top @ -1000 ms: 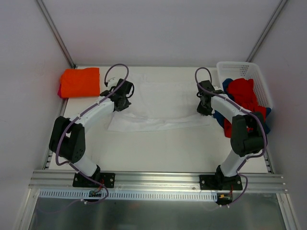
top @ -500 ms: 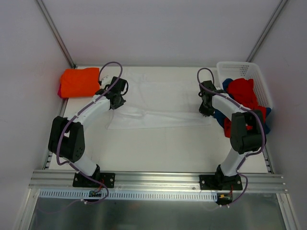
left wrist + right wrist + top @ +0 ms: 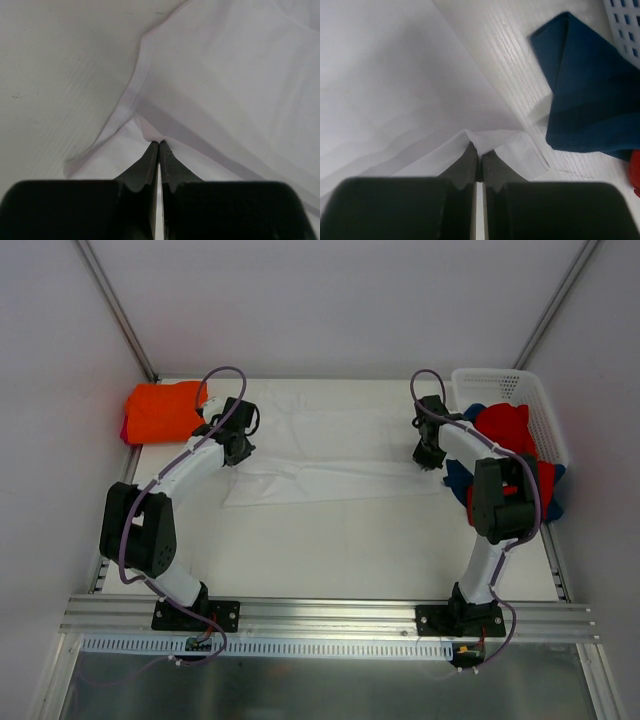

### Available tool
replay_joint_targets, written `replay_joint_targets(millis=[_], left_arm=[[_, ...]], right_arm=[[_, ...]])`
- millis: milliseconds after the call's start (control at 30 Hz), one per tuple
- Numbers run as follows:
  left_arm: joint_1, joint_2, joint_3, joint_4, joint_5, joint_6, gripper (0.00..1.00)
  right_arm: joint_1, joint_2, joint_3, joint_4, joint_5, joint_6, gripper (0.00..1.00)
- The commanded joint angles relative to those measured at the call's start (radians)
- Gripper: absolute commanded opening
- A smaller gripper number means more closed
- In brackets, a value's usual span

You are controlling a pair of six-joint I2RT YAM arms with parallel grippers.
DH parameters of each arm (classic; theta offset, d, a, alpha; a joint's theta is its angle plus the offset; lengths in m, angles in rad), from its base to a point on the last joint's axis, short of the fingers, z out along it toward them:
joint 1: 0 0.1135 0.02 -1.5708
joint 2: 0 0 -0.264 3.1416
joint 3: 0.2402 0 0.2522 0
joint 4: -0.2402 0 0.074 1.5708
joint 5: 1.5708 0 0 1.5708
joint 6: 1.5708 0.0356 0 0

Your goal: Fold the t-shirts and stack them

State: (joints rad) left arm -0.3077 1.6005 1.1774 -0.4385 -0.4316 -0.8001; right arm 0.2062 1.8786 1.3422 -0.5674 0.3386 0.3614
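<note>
top: white t-shirt lies spread on the worktop left of the basket, probably mid-fold.
left wrist: left end effector pinched closed on its far-from-basket edge, to carry the fold.
right wrist: right end effector clamps the basket-side hem, beside the blue t-shirt.

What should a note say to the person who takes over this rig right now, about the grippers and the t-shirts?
Left gripper: shut on the white t-shirt, at its left side.
Right gripper: shut on the same shirt, at its right side.
Orange t-shirt: folded, at the far left corner of the table.
Red t-shirt and blue t-shirt: unfolded, spilling from the basket on the right.
Done: the orange one is folded.
Left: finish folding the white one, stack it, then fold the red and blue ones.
</note>
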Motion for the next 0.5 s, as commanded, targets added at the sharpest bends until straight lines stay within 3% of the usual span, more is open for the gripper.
replay_joint_targets(millis=[0, 67, 100, 133, 167, 200, 233, 267, 300, 467], left_arm=[[0.013, 0.001, -0.005, 0.011, -0.062, -0.014, 0.00], [0.015, 0.009, -0.009, 0.011, -0.065, -0.014, 0.00], [0.015, 0.010, -0.009, 0.011, -0.070, -0.016, 0.00], [0.018, 0.013, -0.009, 0.009, -0.073, -0.019, 0.00], [0.019, 0.022, -0.009, 0.011, -0.078, -0.021, 0.04], [0.021, 0.029, -0.007, 0.011, -0.078, -0.021, 0.16], [0.022, 0.033, -0.007, 0.009, -0.075, -0.028, 0.60], [0.025, 0.042, -0.009, 0.011, -0.073, -0.031, 0.82], [0.027, 0.050, -0.007, 0.009, -0.075, -0.033, 0.98], [0.036, 0.038, -0.013, 0.007, -0.087, -0.050, 0.99]], right_arm=[[-0.011, 0.033, 0.080, -0.037, 0.014, -0.002, 0.01], [-0.011, 0.046, 0.095, -0.045, 0.011, -0.004, 0.04], [-0.011, 0.050, 0.097, -0.045, 0.010, -0.003, 0.11], [-0.011, 0.050, 0.095, -0.045, 0.010, -0.001, 0.45], [-0.011, 0.050, 0.089, -0.045, 0.013, 0.002, 0.68], [-0.011, 0.048, 0.086, -0.045, 0.016, 0.007, 0.99], [-0.011, 0.047, 0.083, -0.045, 0.017, 0.008, 0.99], [-0.011, 0.044, 0.080, -0.046, 0.028, 0.011, 0.99], [-0.011, 0.039, 0.074, -0.046, 0.036, 0.013, 0.99], [-0.011, -0.025, 0.060, -0.057, 0.112, 0.022, 0.99]])
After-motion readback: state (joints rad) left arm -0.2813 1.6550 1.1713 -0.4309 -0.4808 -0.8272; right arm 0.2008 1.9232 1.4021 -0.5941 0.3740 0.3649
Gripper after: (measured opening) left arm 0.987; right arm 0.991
